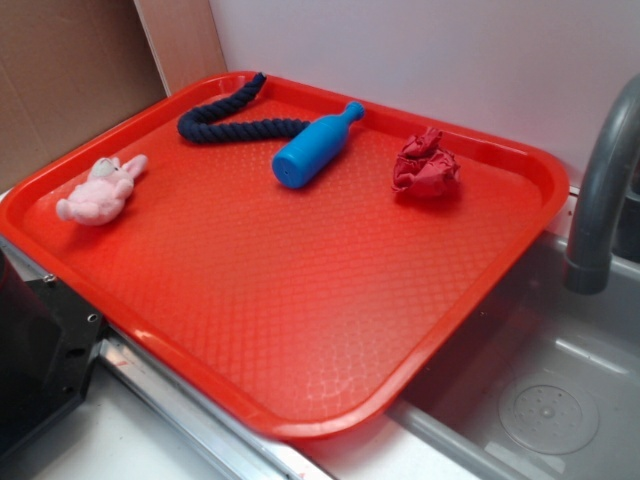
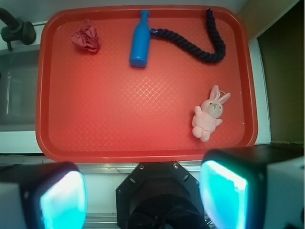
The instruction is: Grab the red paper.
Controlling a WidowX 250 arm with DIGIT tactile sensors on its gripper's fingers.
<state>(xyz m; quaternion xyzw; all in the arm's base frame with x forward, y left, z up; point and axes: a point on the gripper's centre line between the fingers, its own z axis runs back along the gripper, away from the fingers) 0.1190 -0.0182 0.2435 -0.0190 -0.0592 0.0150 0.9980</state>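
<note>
red paper (image 2: 86, 36): crumpled wad, far left corner of tray in my wrist view, lying free
my gripper (image 2: 143, 195): fingers spread wide apart, nothing between them, hanging well above the table
paper vs gripper: well apart, far side of tray, off to the left
tray (image 2: 143, 129): red-orange, holds 4 things
bottle (image 2: 140, 40): blue, lying down, right of paper
rope (image 2: 200, 45): dark, touching bottle neck
bunny (image 2: 208, 114): pink, near right
</note>
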